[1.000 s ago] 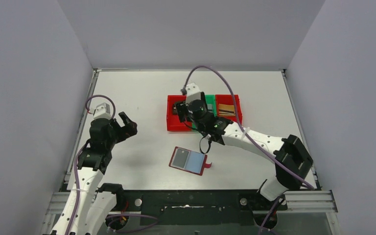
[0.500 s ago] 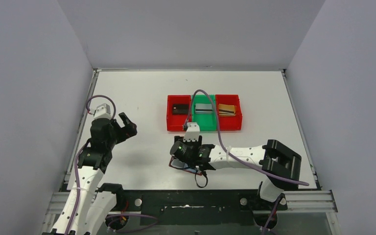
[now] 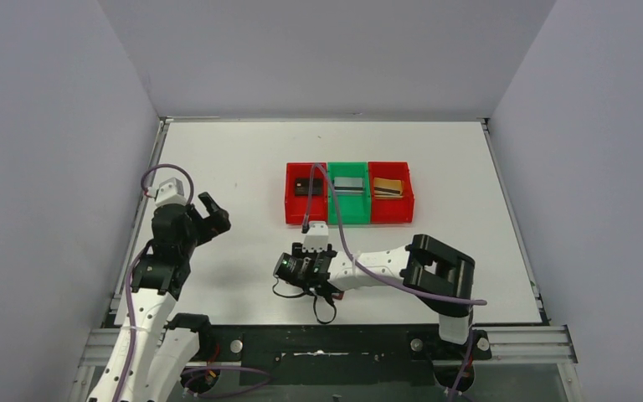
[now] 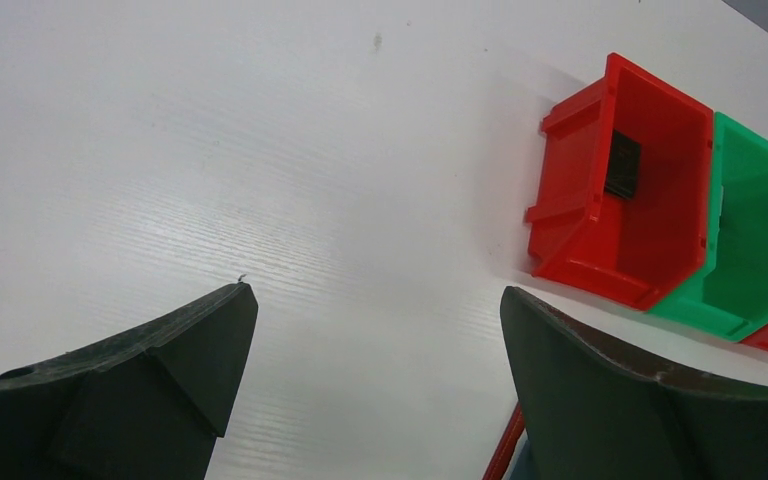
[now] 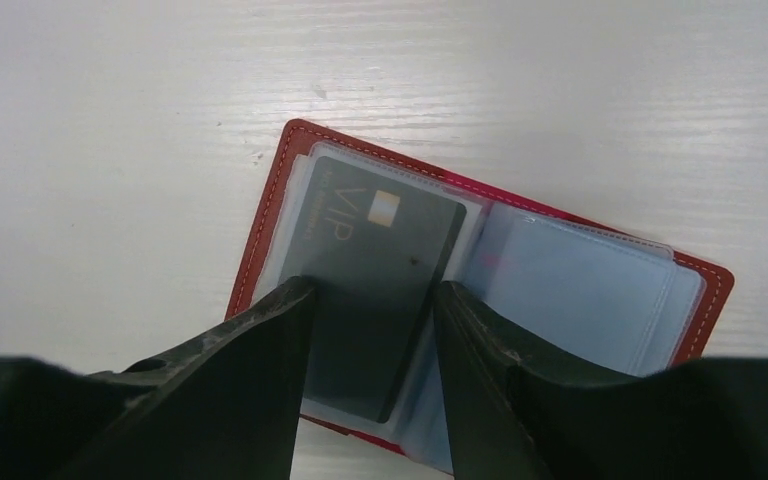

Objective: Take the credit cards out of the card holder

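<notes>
Straddling the dark card (image 5: 385,235) in the nine-o'clock sleeve (image 5: 296,230) of the card holder (image 5: 600,290), the right gripper (image 5: 372,290) stands half open, gripping nothing; the left gripper (image 4: 375,300) gapes wide. The card holder lies at the table's (image 3: 218,151) six o'clock. The card looks light, stiff and slick, probably best pinched by an exposed edge.

"vip" on the dark card (image 5: 380,260)

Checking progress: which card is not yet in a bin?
The dark grey VIP card, sleeved in the card holder below the right gripper; the black card, silver card and gold card lie in bins.
</notes>
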### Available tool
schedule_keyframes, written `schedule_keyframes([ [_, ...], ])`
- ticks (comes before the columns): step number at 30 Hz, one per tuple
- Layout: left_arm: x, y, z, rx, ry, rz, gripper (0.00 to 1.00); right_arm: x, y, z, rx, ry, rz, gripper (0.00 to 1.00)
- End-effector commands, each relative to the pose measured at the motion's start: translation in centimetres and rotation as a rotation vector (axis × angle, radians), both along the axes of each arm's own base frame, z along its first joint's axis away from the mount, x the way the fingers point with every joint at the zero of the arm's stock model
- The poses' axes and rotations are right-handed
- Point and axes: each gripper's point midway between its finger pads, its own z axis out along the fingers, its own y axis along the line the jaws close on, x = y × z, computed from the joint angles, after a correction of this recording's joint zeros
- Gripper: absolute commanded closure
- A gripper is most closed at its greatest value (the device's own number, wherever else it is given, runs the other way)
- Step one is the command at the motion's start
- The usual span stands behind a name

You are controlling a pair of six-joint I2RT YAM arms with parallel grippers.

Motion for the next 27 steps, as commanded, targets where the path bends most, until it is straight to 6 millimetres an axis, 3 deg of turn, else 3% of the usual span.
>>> schedule_keyframes([
  [1,0.5,0.8,1.5,0.013,-0.050,0.034,0.05,-0.3,0.5,-0.9,-0.015,0.033,-0.016,0.59],
  [8,0.8,1.4,0.2,0.038,-0.005,0.060,0.05,-2.1,0.0,-2.3,-0.045,0.136,-0.025,0.85],
  [15,1.3,-0.3,-2.3,0.039,0.105,0.009,0.05,-2.9,2.2,1.8,0.061,0.150,0.068,0.92],
  [19,1.5,-2.7,-0.9,0.010,0.069,-0.110,0.05,-2.6,3.3,2.9,0.142,0.112,0.126,0.94],
  [25,1.2,-4.8,0.2,-0.017,0.008,-0.216,0.04,-2.0,3.8,2.8,0.250,0.097,0.122,0.95],
  [27,0.8,-6.3,-0.7,-0.065,0.027,-0.288,0.05,-1.8,4.3,3.5,0.287,0.090,0.138,0.95],
])
